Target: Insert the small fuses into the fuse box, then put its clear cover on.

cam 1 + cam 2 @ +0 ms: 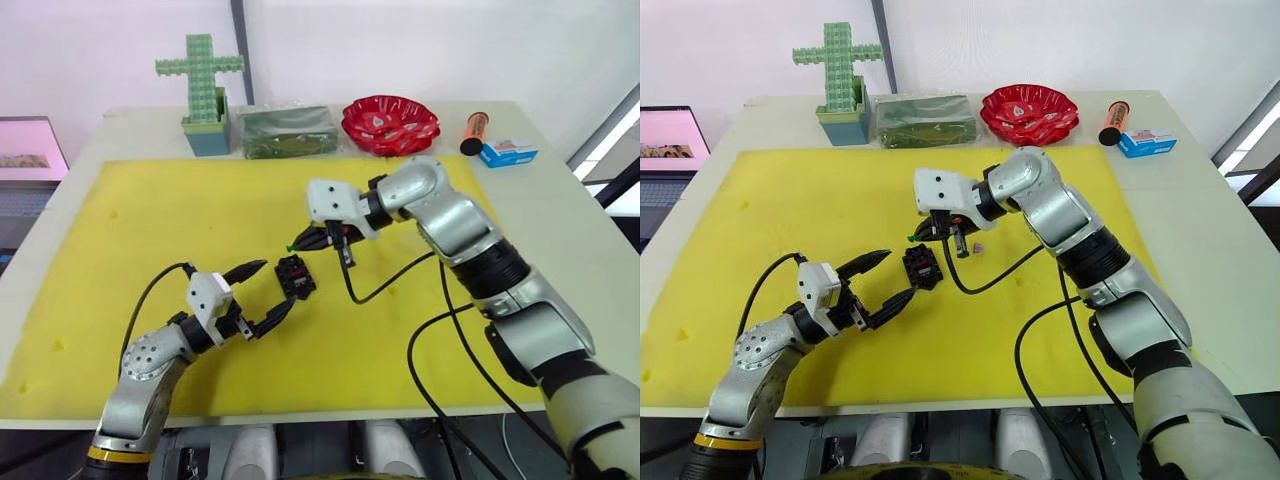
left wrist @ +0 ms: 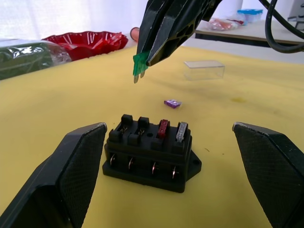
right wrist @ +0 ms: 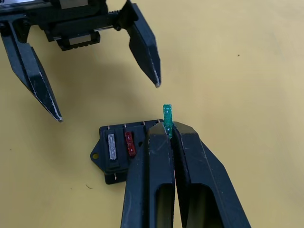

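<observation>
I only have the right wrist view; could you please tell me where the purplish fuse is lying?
Observer: The tiny purple plastic fuse lies on the yellow mat, to the robot's right of the small black slotted fuse box, apart from it.
Operator: And the cover, please?
Observer: The clear rectangular plastic cover rests on the mat, farther from the box than that fuse.
Operator: Any free slots?
Observer: Two, beside the seated red fuse and grey fuse.
</observation>
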